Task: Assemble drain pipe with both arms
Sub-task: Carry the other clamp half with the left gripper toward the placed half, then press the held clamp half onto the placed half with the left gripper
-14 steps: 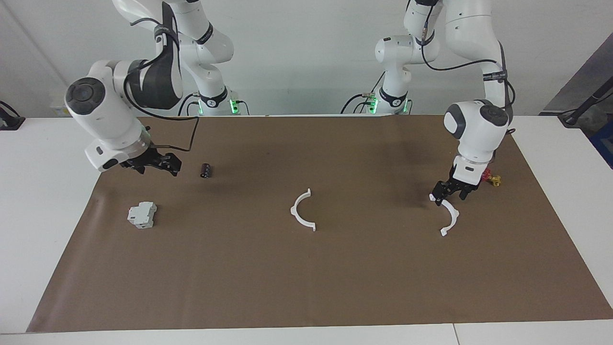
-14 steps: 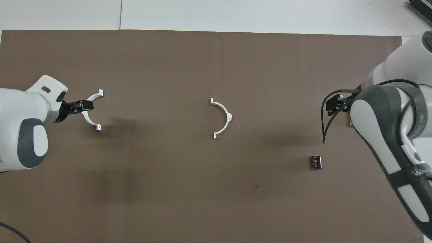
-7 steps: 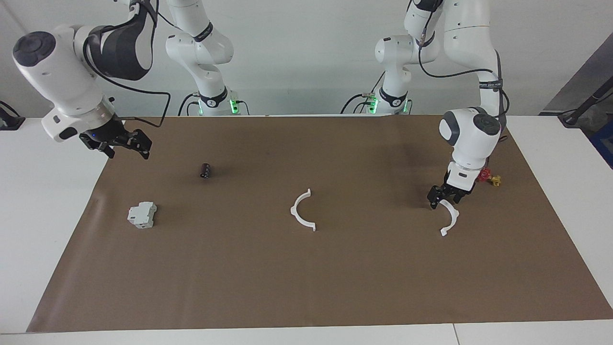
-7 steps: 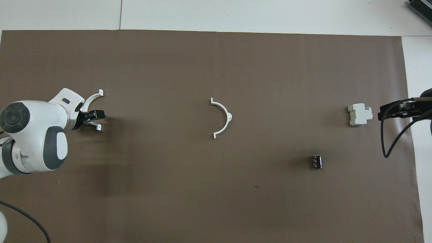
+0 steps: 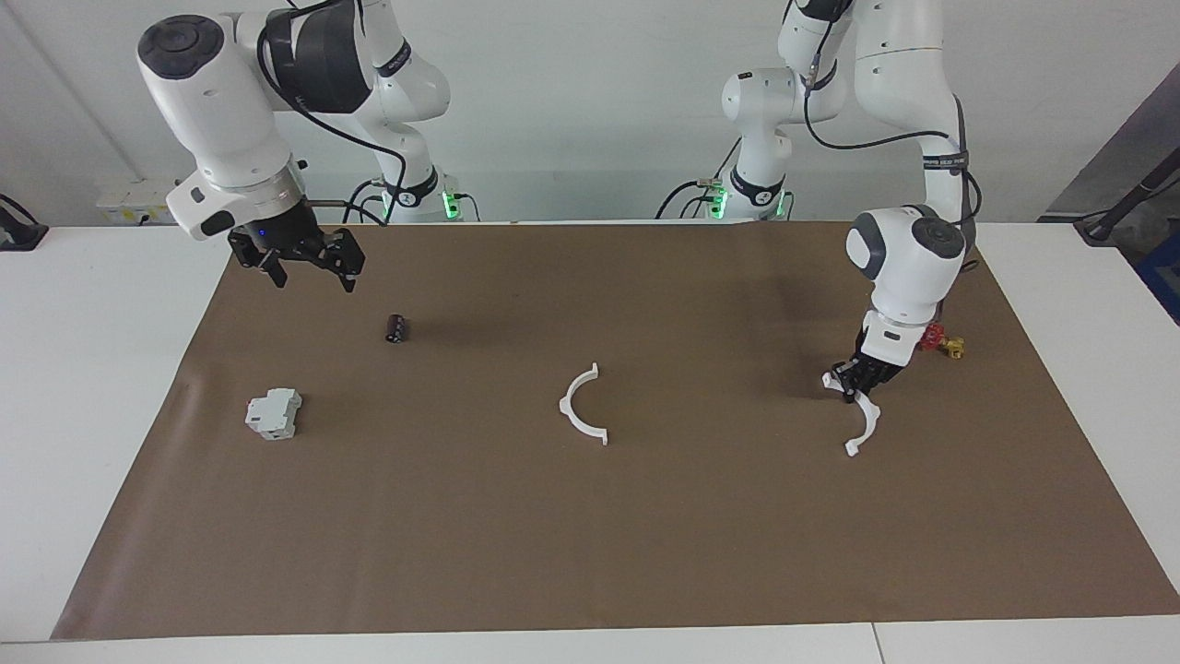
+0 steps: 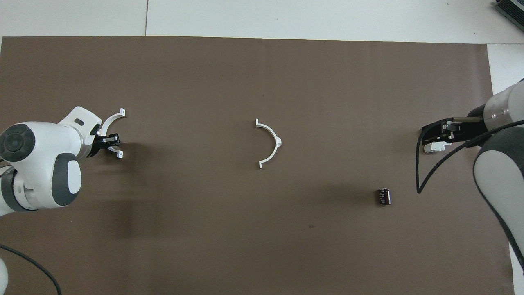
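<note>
The left tool (image 5: 853, 385) has pinched shut on one half-ring arc (image 5: 863, 422) lying at the left arm's end of the counter (image 5: 645, 553). The other half-ring arc (image 5: 582, 406) lies untouched mid-counter, well apart. The right tool (image 5: 307, 265) hangs wide open and empty, so lifting and joining are all left.

Two white half-ring arcs are counted, one (image 5: 583, 406) at mid-mat and one (image 5: 862, 420) toward the left arm's end. One grey-white boxy block (image 5: 274, 413), one small black cylinder (image 5: 396, 327) and one red-and-yellow small part (image 5: 942, 343) are seen. Two arms are present.
</note>
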{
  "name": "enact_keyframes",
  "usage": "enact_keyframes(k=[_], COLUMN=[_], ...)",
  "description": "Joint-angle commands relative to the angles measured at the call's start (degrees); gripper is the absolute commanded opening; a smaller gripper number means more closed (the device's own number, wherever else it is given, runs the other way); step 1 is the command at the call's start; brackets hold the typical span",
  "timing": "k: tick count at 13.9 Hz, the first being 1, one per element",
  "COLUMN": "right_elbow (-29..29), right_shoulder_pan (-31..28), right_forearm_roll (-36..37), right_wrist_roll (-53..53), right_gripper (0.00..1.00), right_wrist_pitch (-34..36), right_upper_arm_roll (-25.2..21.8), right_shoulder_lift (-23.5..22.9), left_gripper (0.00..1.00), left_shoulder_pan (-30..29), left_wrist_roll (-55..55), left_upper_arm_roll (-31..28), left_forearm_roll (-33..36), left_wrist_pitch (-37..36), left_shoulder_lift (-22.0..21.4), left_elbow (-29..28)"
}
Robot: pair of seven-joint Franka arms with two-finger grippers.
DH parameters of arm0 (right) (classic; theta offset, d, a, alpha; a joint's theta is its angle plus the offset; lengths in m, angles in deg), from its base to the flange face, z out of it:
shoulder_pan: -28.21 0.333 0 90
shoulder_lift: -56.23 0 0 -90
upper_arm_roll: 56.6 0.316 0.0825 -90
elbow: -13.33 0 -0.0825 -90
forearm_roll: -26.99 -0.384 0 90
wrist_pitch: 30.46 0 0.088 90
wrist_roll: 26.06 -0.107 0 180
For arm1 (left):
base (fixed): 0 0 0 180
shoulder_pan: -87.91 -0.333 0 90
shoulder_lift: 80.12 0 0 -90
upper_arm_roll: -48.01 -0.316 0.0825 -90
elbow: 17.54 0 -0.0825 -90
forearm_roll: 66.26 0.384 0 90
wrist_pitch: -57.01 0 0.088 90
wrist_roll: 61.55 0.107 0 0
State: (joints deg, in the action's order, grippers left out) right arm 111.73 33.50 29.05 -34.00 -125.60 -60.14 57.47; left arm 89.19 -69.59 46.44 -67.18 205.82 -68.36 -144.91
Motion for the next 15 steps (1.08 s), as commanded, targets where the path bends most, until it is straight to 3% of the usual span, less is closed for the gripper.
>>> enact_keyframes(k=[1,3,9,13,15], right_elbow=[-5.83,-9.7,-6.73,-6.47,-6.47], right_shoulder_pan=[-2.04,-3.62,-3.53,-3.8,-3.71], right_forearm_roll=[-0.47,-1.09,-0.65,-0.74,-0.65], right_wrist_roll=[3.44,5.57,5.66,5.66,5.66], right_gripper=[1.0,1.0,1.0,1.0,1.0], right_wrist_pitch=[6.53,11.71,8.57,8.13,8.22], right_upper_arm_roll=[-0.51,-0.6,-0.24,-0.33,-0.25], right_shoulder_lift=[0.34,-0.18,0.52,0.6,0.6], left_gripper=[0.0,0.0,0.0,0.0,0.0], left_shoulder_pan=[3.27,7.84,25.68,33.59,34.14], left_wrist_roll=[-2.32,-9.24,-42.09,-51.16,-54.27], left_upper_arm_roll=[0.07,0.07,0.16,0.16,0.16], left_forearm_roll=[0.83,0.83,0.83,0.65,0.65], left_wrist_pitch=[-6.67,-10.02,-2.93,2.61,2.46], left_shoulder_lift=[-0.34,-0.43,0.01,4.66,5.02], left_elbow=[4.65,7.04,7.22,8.53,8.89])
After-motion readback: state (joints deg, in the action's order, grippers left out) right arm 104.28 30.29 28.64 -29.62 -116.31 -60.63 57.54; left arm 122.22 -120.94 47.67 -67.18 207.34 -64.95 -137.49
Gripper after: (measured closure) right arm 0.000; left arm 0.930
